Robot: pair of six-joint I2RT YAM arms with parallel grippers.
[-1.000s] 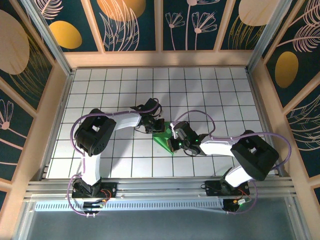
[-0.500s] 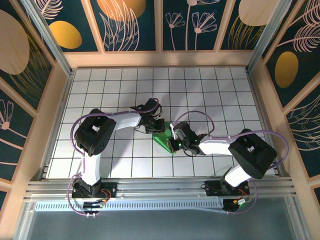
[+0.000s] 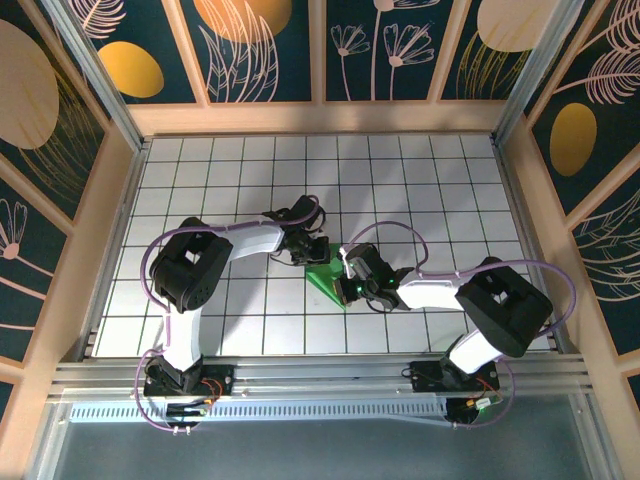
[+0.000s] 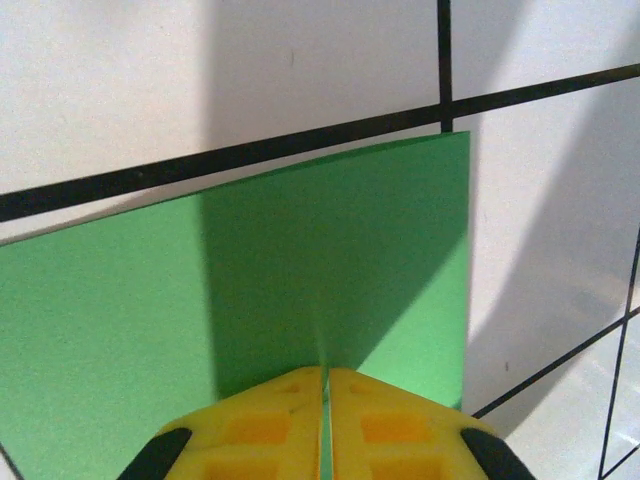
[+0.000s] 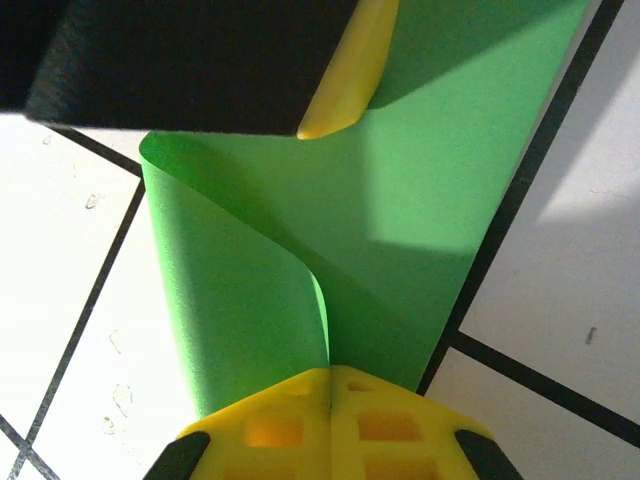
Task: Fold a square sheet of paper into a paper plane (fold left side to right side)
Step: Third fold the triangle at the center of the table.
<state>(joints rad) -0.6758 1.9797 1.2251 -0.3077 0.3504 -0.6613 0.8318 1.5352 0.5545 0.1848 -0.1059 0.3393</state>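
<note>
1. Fingers [image 4: 255, 428] of the left gripper [image 4: 325, 375] are nearly closed on the flat face of the green sheet of paper [image 4: 350, 260], with a thin green sliver showing in the seam between them. The right gripper [image 5: 330, 375] has its yellow fingers [image 5: 265, 430] closed, and the curled paper runs into their seam.
2. Under everything is a white tiled table [image 3: 420, 180] with black grid lines, boxed in by a wooden frame [image 3: 315, 117] and dark panels [image 3: 260, 50] painted with plants.
3. Reaching in from the left is the left arm [image 3: 240, 238], and from the right the right arm [image 3: 440, 292]. Their grippers meet near the middle of the table, over the paper.
4. From above, the paper lies around the table's centre, a little toward the near side. It shows as a green wedge partly hidden under both grippers.
5. On the right wrist camera, one side of the sheet is bent over in a loose curl, not creased flat.
6. On the left wrist camera, a straight edge and a square corner of the sheet sit near a crossing of grid lines.
7. One yellow fingertip of the left gripper shows at the far end of the sheet in the right wrist view.
</note>
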